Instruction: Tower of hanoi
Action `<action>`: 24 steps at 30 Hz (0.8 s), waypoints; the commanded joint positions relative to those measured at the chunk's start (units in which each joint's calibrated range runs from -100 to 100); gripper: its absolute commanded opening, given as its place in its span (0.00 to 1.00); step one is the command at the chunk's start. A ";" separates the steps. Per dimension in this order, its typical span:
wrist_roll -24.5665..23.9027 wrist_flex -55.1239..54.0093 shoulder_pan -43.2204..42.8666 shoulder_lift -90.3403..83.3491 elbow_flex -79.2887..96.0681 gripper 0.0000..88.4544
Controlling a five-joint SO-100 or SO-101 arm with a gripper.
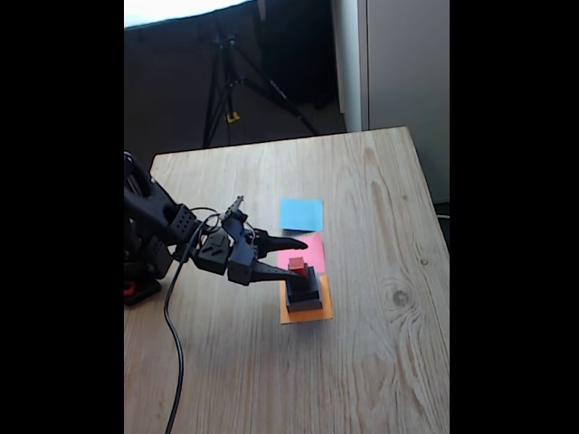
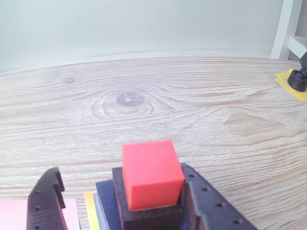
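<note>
The Tower of Hanoi stands as one stack on an orange paper square (image 1: 309, 314). Its red cube (image 1: 297, 265) (image 2: 151, 175) sits on top of the dark blocks (image 1: 305, 294) (image 2: 144, 213), which widen downward. My gripper (image 1: 301, 259) (image 2: 120, 172) is open at the height of the red cube, with one finger on each side. In the wrist view the left finger (image 2: 45, 201) stands well clear of the stack. The right finger (image 2: 211, 206) lies close against the black block's side. Nothing is held.
A pink paper square (image 1: 314, 246) lies just behind the stack and a blue one (image 1: 301, 214) farther back. The arm's cable (image 1: 172, 344) trails toward the front of the wooden table (image 1: 380, 362). A tripod (image 1: 226, 81) stands beyond the far edge.
</note>
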 commanded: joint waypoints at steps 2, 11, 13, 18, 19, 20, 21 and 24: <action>0.52 -1.48 -0.69 -1.06 0.33 0.25; 0.52 -1.48 -0.94 -1.37 0.69 0.17; 0.52 -1.48 -1.02 -1.44 0.69 0.17; 0.52 -1.48 -1.28 -1.52 0.69 0.16; 0.52 -1.48 -1.36 -1.52 0.69 0.16; 0.52 -1.48 -1.36 -1.59 0.69 0.16; 0.52 -1.48 -1.44 -1.59 0.78 0.15; 0.52 -1.48 -1.53 -1.59 0.97 0.13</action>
